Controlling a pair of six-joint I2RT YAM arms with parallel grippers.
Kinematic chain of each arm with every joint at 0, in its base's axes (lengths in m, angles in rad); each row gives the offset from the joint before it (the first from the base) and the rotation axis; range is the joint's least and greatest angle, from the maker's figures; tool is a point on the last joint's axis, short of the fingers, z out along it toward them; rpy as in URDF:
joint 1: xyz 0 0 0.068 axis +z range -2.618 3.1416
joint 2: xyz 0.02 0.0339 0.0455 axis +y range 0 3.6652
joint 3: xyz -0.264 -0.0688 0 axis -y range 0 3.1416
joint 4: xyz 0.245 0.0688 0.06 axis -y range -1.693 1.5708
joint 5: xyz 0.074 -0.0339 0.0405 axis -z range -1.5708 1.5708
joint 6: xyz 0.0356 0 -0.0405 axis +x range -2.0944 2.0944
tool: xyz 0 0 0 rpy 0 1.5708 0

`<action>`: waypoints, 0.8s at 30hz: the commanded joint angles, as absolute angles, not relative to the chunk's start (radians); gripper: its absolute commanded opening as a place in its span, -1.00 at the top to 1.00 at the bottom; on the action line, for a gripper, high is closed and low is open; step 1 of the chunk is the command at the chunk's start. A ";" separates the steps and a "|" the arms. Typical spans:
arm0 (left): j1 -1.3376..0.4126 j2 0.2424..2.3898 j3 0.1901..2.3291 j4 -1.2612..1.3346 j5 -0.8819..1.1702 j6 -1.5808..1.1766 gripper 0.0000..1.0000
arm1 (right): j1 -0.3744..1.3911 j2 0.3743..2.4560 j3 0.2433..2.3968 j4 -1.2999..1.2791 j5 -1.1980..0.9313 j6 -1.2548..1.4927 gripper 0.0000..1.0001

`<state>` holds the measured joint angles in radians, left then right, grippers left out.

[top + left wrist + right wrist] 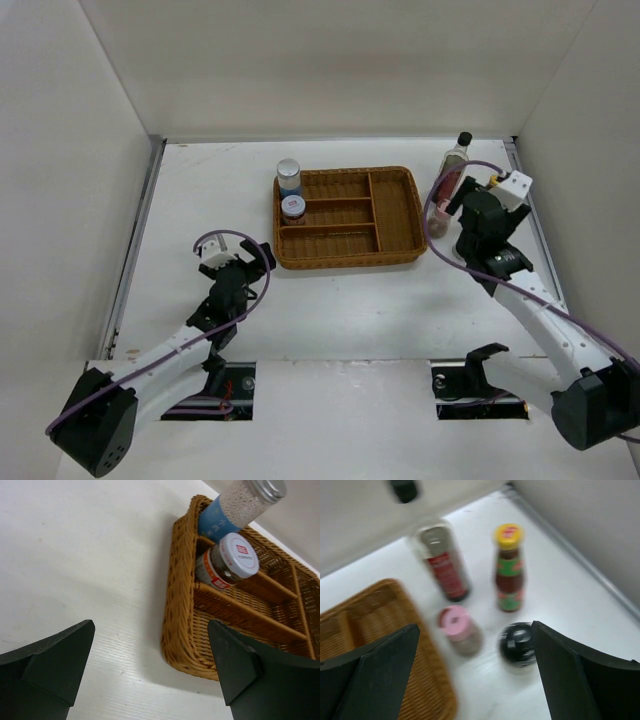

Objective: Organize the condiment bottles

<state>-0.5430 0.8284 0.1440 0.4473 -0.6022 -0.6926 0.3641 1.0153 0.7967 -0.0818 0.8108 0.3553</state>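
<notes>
Two of the six condiment bottles already stand inside the brown wicker tray [345, 263]. The silver-lidded blue-labelled jar [289, 176] is in the tray's far-left compartment. The white-lidded jar [294, 208] is just nearer the arms, apparently in the middle-left compartment; whether the two jars touch I cannot tell. The tray's near-left compartment and the long compartment along its right side show no bottle in them.

The other four are outside the tray, standing on the table [350, 320] off its far-right corner. The right wrist view is blurred but shows them grouped and upright. The pink-capped shaker [458, 629] is just beside the tray's rim, with the dark-capped shaker [518, 645] on its far side from the tray. The tall clear black-capped bottle [442, 562] and the red yellow-capped bottle [509, 570] stand behind them, a little farther from the tray.

The right gripper [475, 665] hangs over this group with its jaws spread wide and nothing between them; the two shakers lie closest to its gap. The left gripper [150, 655] is equally wide and holds nothing. It is low over bare table off the tray's near-left corner, apart from the two jars.

I judge the task about a third done: two are placed and four have yet to go in. The unfilled compartments look roomy enough for them. The right arm seems best placed for the next pick, likely a shaker, though which one is not clear.
</notes>
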 commanded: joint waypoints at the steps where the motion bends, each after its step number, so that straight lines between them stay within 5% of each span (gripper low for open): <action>1: -0.570 0.819 0.135 0.534 -0.578 -0.735 -1.00 | 0.256 0.995 0.805 -0.230 0.876 0.371 -1.00; 20: -0.579 0.931 0.132 0.611 -0.571 -0.739 -1.00 | 0.113 1.285 0.710 -0.058 0.584 0.482 -0.98; 24: -0.565 0.927 0.130 0.611 -0.565 -0.744 -1.00 | 0.107 1.281 0.690 -0.037 0.586 0.482 -0.54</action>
